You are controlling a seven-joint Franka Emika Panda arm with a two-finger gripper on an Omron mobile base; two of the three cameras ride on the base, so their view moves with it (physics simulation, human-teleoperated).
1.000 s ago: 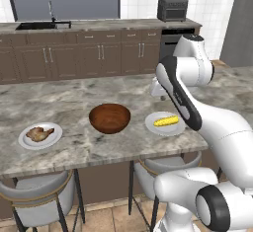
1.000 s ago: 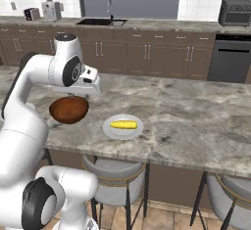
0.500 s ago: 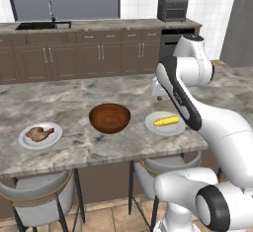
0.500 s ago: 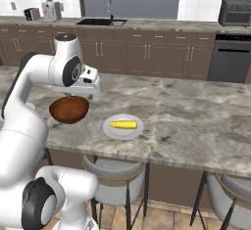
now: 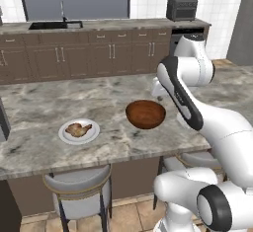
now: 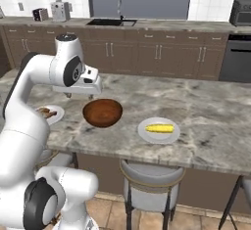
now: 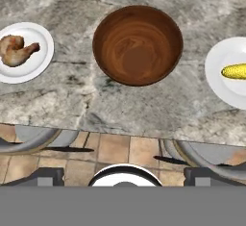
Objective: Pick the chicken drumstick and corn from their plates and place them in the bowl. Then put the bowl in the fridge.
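Note:
The glossy reddish-brown bowl [image 5: 146, 113] [image 6: 102, 112] [image 7: 138, 44] stands empty on the marble counter. To its left the chicken drumstick [image 5: 79, 129] [image 6: 46, 111] [image 7: 17, 49] lies on a white plate [image 5: 66, 136] [image 7: 29, 71]. To its right the yellow corn [image 6: 159, 128] [image 7: 235, 71] lies on the other plate [image 6: 147, 136] [image 7: 216, 76]. My gripper [image 5: 159, 95] [image 6: 78, 96] [image 7: 124, 177] hovers above the counter close to the bowl, touching nothing. It is open, with nothing between its fingers [image 7: 45, 177]. A tall grey slab [image 5: 242, 23] stands at the back right; I cannot tell whether it is the fridge.
Stools [image 5: 79, 181] [image 6: 152, 172] stand under the counter's near edge. Behind the island runs a row of dark brown cabinets [image 5: 99, 53] with a sink [image 5: 54, 25] and a toaster oven [image 5: 182, 9].
The whole scene has slid to the right in both base views, so the base has driven left. Bowl, plates and food stay where they were on the counter.

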